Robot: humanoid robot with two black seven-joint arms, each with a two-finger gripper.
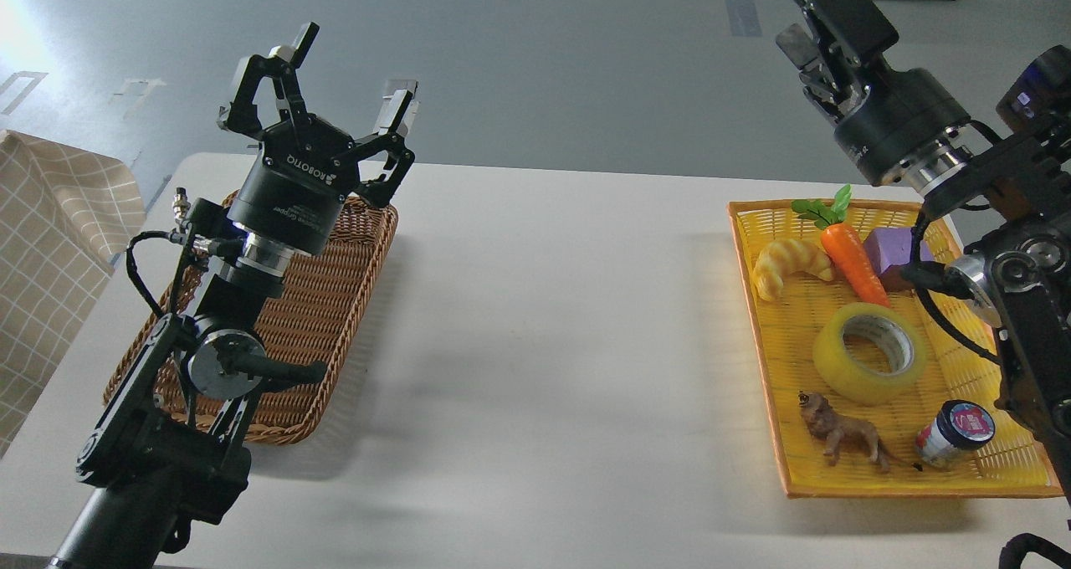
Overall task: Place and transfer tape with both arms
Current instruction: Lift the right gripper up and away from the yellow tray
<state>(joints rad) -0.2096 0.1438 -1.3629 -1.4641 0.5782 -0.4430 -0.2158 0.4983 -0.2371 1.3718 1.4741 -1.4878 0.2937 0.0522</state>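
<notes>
The tape (870,353), a yellow translucent roll with a whitish core, lies flat in the middle of the yellow tray (760,326) at the table's right. My right gripper (796,12) is raised high above the tray's far end, well clear of the tape, turned side-on with its fingers apart and empty. My left gripper (350,71) is open and empty, held up above the far end of the brown wicker basket (335,301) on the table's left.
The tray also holds a croissant toy (786,263), a carrot (853,259), a purple block (889,247), a lion figure (841,435) and a small jar (954,431). A checked cloth (50,243) hangs at the left edge. My right arm's links (1029,301) stand over the tray's right side.
</notes>
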